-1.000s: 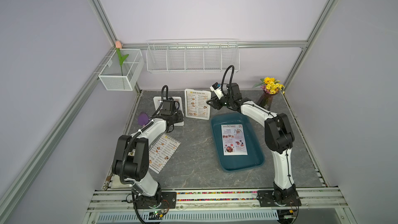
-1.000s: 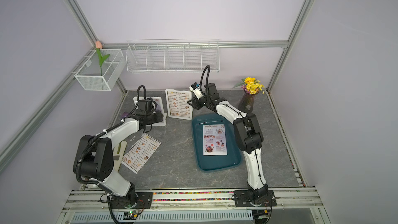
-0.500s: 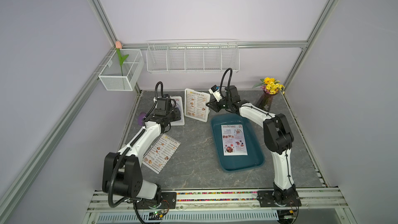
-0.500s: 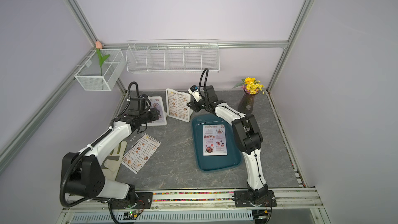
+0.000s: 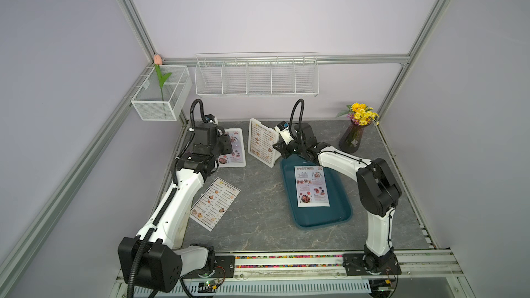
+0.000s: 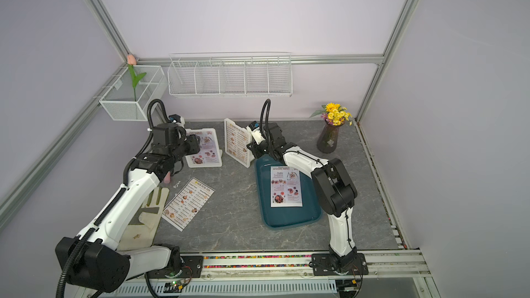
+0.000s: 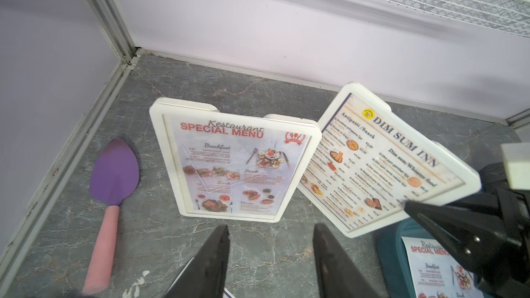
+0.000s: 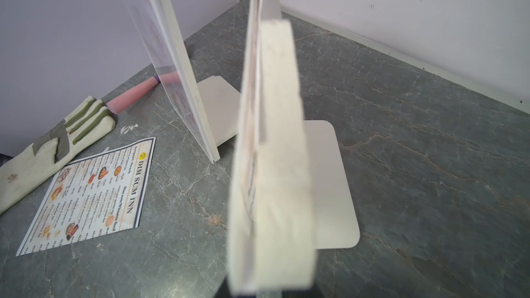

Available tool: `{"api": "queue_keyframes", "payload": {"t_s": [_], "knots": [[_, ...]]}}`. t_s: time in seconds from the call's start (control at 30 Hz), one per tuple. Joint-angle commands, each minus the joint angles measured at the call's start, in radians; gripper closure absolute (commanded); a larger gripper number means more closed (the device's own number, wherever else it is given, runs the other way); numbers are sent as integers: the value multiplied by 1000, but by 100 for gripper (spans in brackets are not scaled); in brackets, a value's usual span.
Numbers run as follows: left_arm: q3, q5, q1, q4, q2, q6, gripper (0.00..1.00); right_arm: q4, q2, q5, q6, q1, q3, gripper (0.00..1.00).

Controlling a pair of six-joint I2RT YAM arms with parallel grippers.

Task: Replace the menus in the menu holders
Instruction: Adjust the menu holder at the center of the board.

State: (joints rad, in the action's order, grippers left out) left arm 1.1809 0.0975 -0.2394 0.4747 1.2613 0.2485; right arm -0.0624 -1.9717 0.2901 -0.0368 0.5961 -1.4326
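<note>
Near left of the desk: you have a loose DIM SUM INN sheet lying flat and face up, askew to the front edge and well apart from both grippers. An oven mitt lies just beside it along the left edge.

Near right: the teal tray sits flat on the desk with one SPECIAL MENU sheet face up inside. Your right arm reaches over the tray's far end.

Mid-desk, left: your left gripper hangs with its jaws apart and nothing between them. The SPECIAL MENU holder stands just beyond the fingertips without touching them. It is loaded, its front facing the gripper.

Mid-desk, centre: the DIM SUM INN holder stands just beside the other holder, turned at an angle to it, by the tray's far left corner. Your right gripper is drawn narrow on this holder's side edge. In the left wrist view one black finger lies across the front face. In the right wrist view the frame's edge fills the gap.

Far left corner: a purple spatula with a pink handle lies flat beside the SPECIAL MENU holder.

Far right corner: a vase of yellow flowers.

Back wall: a wire rack.
</note>
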Motion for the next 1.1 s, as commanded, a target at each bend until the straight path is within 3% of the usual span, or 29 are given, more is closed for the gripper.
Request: {"api": "queue_keyframes", "payload": {"t_s": [0.0,0.27,0.57,1.07], "knots": [[38,25,6,37,-16,-22,50,-28,78,-85,-34,43,45,88],[46,18,6,48,-49,-36,49,16,179,-314,-113,159,130,88],[31,-34,6,45,-63,-33,49,62,304,-465,-243,262,267,87],[10,-58,-16,35,-59,-25,49,168,414,-532,-353,368,366,77]]}}
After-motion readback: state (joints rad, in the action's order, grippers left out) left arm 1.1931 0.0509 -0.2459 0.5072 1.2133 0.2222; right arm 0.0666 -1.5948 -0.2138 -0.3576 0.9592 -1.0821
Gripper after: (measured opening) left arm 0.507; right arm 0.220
